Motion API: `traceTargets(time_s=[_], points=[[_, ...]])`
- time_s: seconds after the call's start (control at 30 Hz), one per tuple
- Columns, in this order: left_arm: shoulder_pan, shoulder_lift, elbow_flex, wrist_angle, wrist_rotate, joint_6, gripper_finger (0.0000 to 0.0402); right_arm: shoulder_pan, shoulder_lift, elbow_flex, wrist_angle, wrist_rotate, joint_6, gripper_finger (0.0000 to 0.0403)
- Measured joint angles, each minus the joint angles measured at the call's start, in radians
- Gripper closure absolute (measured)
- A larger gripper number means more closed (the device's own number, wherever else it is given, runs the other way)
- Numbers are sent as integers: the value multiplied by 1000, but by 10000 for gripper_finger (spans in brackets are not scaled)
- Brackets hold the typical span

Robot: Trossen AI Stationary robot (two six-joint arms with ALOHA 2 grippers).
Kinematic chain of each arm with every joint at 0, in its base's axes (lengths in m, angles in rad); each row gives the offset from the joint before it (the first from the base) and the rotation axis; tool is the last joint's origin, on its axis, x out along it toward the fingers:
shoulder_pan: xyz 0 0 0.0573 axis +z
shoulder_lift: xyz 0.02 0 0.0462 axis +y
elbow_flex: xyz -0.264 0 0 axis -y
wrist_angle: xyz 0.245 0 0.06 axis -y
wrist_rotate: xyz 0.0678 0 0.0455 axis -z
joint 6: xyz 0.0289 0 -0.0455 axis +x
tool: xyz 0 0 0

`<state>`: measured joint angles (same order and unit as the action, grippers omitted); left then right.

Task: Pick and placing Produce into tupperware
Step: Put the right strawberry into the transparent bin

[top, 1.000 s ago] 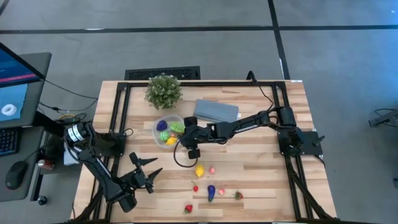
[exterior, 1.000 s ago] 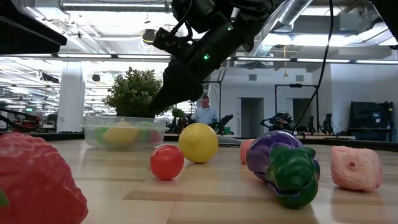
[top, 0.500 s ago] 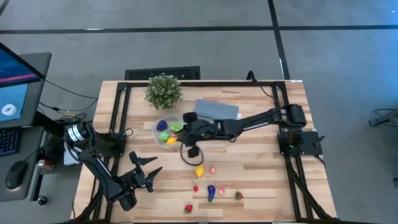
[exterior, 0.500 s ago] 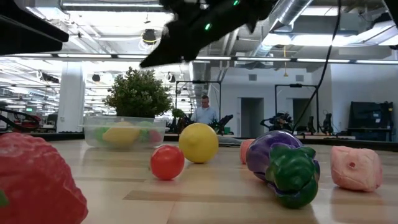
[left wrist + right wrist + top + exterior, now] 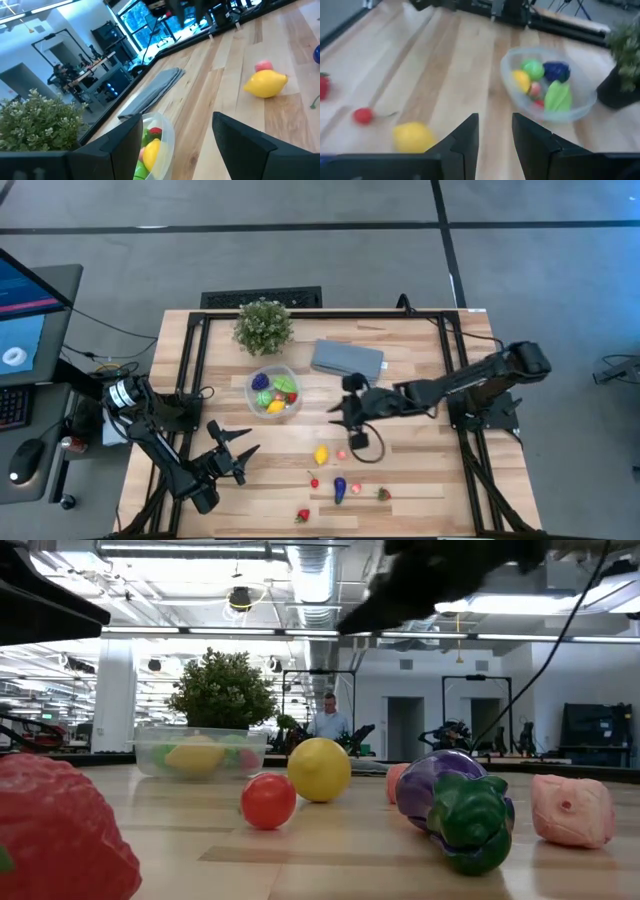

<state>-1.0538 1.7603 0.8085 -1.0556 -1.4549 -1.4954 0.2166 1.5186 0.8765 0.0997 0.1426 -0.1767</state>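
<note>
Wood table (image 5: 420, 470), tupperware (image 5: 273, 391) part-filled near plant (image 5: 264, 325), lemon (image 5: 321, 454) loose mid-table: right gripper (image 5: 338, 410) empty, nearly shut, so reopen, drop straight over lemon, pinch widest part; left gripper (image 5: 232, 451) parked open.

A leafy green potted plant (image 5: 264, 325) stands at the wooden counter's (image 5: 420, 480) eleven o'clock; a flat grey-blue folded cloth (image 5: 347, 359) lies at its four o'clock, apart.

Wooden table (image 5: 420, 480) bears tupperware (image 5: 252, 392), plant (image 5: 263, 326), cloth (image 5: 347, 359), loose produce (image 5: 321, 454).
</note>
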Motion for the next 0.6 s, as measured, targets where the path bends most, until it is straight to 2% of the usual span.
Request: traceTargets(time_s=[0.2, 0.37, 0.6], points=[[6, 0, 0, 0, -9, -13, 171, 151, -130, -130, -30, 136, 165, 274], [20, 0, 0, 5, -11, -19, 171, 317, -210, -192, -116, 248, 385, 277], [46, 0, 1, 23, -17, -19, 171, 605, -199, -206, -224, 490, 727, 278]])
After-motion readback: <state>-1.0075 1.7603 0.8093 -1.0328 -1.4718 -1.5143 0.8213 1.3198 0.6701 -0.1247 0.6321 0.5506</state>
